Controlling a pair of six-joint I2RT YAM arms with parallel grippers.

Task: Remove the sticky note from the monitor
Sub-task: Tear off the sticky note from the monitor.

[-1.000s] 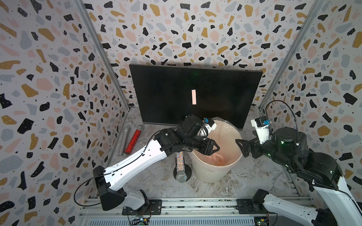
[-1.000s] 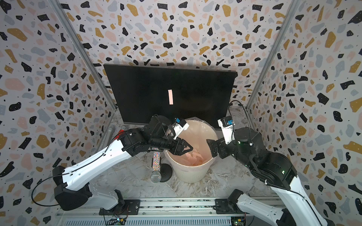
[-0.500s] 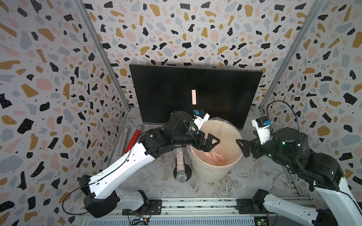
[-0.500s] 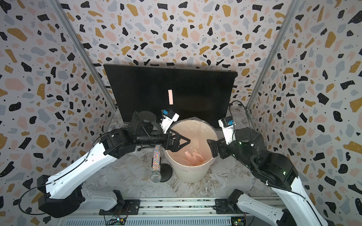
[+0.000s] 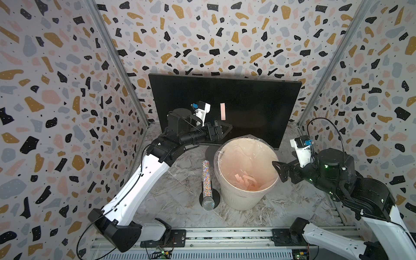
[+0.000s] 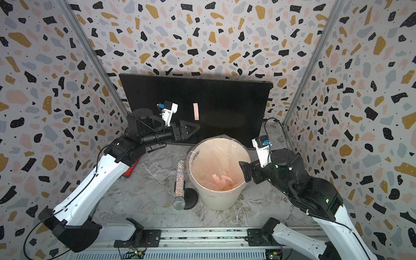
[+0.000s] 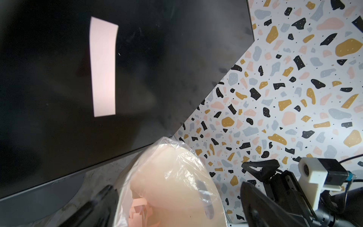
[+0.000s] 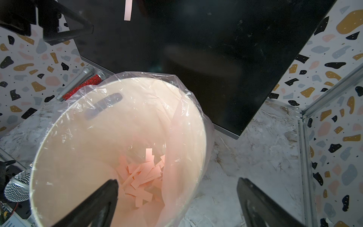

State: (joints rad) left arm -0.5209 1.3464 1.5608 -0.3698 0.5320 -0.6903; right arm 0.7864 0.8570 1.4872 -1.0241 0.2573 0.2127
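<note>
A narrow pink sticky note (image 5: pixel 222 111) (image 6: pixel 196 111) is stuck upright near the middle of the black monitor (image 5: pixel 252 99) (image 6: pixel 227 96). My left gripper (image 5: pixel 225 131) (image 6: pixel 193 130) hovers open and empty in front of the screen, just below the sticky note and to its left. In the left wrist view the sticky note (image 7: pixel 103 66) fills the upper part, well beyond my open left gripper (image 7: pixel 176 188). My right gripper (image 5: pixel 278 171) (image 8: pixel 176 181) stands open and empty at the right rim of the cream bin (image 5: pixel 225 198).
The bin (image 8: pixel 78 137) has a clear liner and holds several pink strips (image 8: pixel 145 175). A glitter microphone (image 5: pixel 206 182) stands on a stand left of the bin. A red microphone (image 6: pixel 131 167) and a silver microphone (image 8: pixel 78 79) lie by the left wall. Patterned walls close three sides.
My left gripper opened over the bin, then rose and drew back left toward the screen, below the note. The right arm has hardly moved.
</note>
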